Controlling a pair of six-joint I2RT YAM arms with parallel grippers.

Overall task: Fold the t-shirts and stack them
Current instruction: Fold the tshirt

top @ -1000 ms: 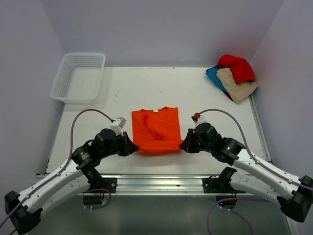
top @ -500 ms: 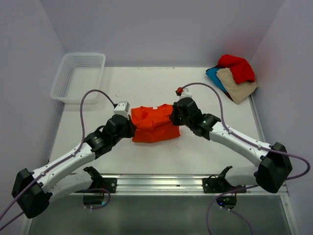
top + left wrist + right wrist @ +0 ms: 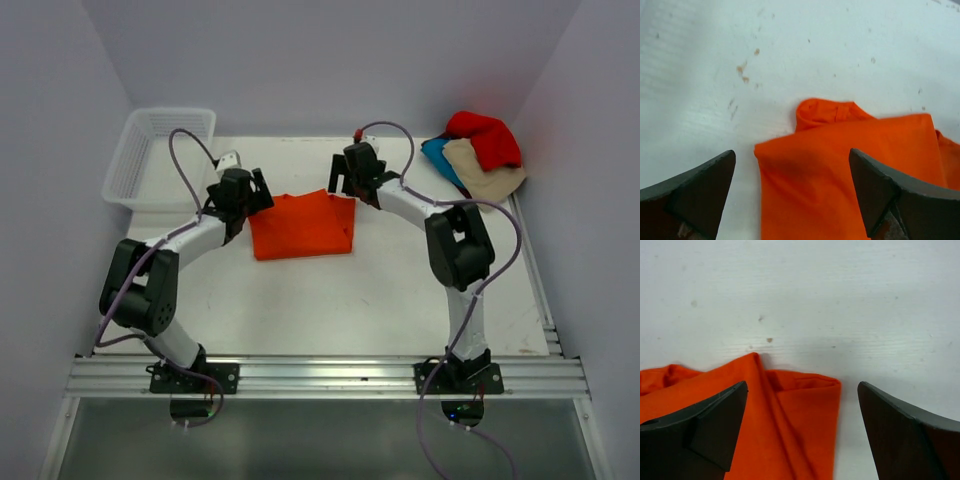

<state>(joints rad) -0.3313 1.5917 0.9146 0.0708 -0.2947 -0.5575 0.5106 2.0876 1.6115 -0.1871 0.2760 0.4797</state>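
Observation:
The bright orange t-shirt (image 3: 300, 225) lies folded in a flat rectangle in the middle of the table. My left gripper (image 3: 257, 190) hovers over its far left corner, open and holding nothing. My right gripper (image 3: 341, 180) stands open over the far right corner. In the left wrist view the orange t-shirt (image 3: 850, 175) lies flat on the table between the spread fingers (image 3: 690, 195). In the right wrist view a folded corner of the orange t-shirt (image 3: 795, 430) lies under my open right gripper (image 3: 802, 384). A red t-shirt (image 3: 485, 135), a beige one (image 3: 487, 172) and a teal-blue one (image 3: 436, 152) lie piled at the back right.
A white mesh basket (image 3: 160, 155) stands at the back left corner. Grey walls close in the table on three sides. Both arms reach far across the table, with their cables looping above them. The rail with the arm bases (image 3: 320, 375) runs along the near edge.
Both grippers carried the shirt's near edge away from the bases to its far edge, folding it in half. Both then opened and let go of the cloth.

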